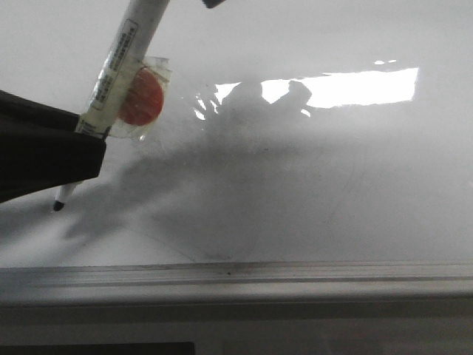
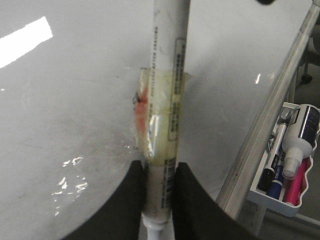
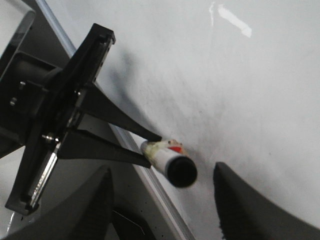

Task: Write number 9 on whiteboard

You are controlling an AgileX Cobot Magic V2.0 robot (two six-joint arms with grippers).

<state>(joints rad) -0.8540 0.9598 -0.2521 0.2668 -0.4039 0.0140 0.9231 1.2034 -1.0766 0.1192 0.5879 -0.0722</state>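
The whiteboard (image 1: 310,170) is glossy white with grey smudges and fills the front view. No black stroke of the number 9 shows on it. My left gripper (image 1: 92,140) is shut on a white marker (image 1: 122,59) that is wrapped in yellowish tape with an orange sticker (image 1: 142,97). The marker's dark tip (image 1: 58,206) is at or just above the board at the left. The left wrist view shows the jaws (image 2: 160,175) clamped on the marker barrel (image 2: 167,95). My right gripper (image 3: 165,210) is open and empty, just behind the marker's black end cap (image 3: 181,171).
The board's grey metal rim (image 1: 236,275) runs along the near edge. A white tray (image 2: 280,202) with several markers and a bottle hangs beyond the rim. Bright light glare (image 1: 362,87) lies on the board at the upper right.
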